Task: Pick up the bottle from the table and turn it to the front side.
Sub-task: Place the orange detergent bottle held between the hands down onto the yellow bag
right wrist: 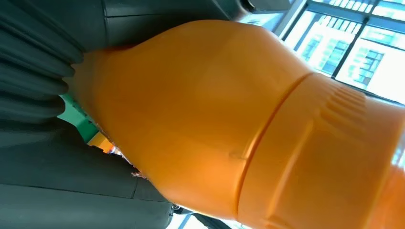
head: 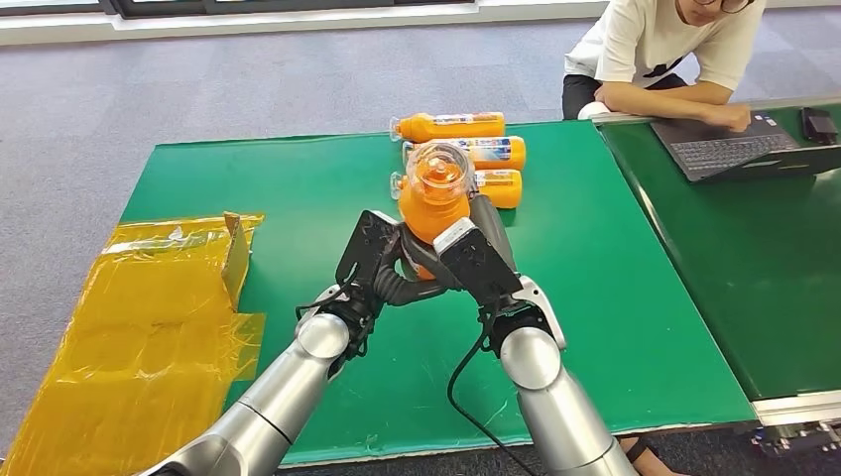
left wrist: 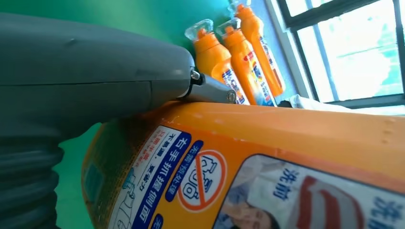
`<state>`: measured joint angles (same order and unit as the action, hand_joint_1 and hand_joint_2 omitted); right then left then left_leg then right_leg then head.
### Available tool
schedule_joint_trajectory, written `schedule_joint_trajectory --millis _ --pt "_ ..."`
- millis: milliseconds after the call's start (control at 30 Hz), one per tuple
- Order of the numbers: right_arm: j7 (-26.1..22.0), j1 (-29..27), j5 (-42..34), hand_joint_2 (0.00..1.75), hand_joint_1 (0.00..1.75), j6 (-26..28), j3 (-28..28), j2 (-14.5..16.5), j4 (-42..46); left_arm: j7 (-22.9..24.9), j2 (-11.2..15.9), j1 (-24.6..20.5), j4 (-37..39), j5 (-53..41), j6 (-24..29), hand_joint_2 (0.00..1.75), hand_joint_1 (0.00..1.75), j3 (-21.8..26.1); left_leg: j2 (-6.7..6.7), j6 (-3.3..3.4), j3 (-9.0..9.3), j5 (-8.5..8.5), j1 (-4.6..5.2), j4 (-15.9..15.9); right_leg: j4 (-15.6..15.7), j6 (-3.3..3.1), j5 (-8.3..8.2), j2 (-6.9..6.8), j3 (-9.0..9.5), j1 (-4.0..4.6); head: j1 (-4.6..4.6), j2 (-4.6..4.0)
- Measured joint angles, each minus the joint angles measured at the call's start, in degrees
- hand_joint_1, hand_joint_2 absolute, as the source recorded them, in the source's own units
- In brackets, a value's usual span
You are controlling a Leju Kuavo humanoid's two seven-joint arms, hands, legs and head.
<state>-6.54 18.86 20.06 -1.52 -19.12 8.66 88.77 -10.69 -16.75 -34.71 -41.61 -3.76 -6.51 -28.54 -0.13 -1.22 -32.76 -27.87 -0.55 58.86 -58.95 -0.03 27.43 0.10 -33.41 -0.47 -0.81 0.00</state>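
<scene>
Head view, from left to right: crumpled yellow plastic sheeting lies over the left end of the green worktop, with a small cardboard flap standing at its inner edge. Near the middle, the left robot hand and the right robot hand meet around one orange bottle, which is held up off the worktop, upright, its clear cap pointing toward the camera. The left robot hand grips that bottle and the right one is open, one on each side of its lower body. Just behind it, three more orange bottles lie on their sides on the worktop, side by side, caps pointing left. Farther right, a person in a white shirt leans on a second green table beside a dark laptop.

Left wrist view has the thick grey thumb pressed on the held bottle's printed label, with the three lying bottles beyond. Right wrist view has the bottle's orange shoulder close against the grey ribbed cover.
</scene>
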Motion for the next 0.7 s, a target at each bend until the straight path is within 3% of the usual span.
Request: schedule_joint_trajectory --millis 67,333,700 --pt "0.1 -0.6 1.5 1.75 0.00 -0.4 0.0 -0.9 1.2 0.2 0.0 0.0 -0.4 -0.8 0.0 1.75 1.75 0.0 0.00 0.00 0.00 0.00 0.00 0.0 0.0 0.00 0.00 0.00 0.00 0.00 -0.01 0.00" --pt "-0.2 -4.6 4.6 1.75 0.00 -1.5 -0.6 -5.4 5.7 0.7 1.5 0.0 -0.7 -3.3 0.3 1.75 1.75 0.0 0.00 0.00 0.00 0.00 0.00 0.0 0.0 0.00 0.00 0.00 -0.01 0.01 -0.02 0.00" --pt "2.2 -12.8 -5.9 1.75 0.00 -2.1 0.1 -10.2 9.6 1.7 3.3 -1.1 -0.5 -5.7 3.0 1.75 1.75 0.2 0.00 0.01 -0.01 -0.01 0.00 0.0 0.0 0.00 0.00 -0.02 -0.02 0.00 -0.01 0.00"
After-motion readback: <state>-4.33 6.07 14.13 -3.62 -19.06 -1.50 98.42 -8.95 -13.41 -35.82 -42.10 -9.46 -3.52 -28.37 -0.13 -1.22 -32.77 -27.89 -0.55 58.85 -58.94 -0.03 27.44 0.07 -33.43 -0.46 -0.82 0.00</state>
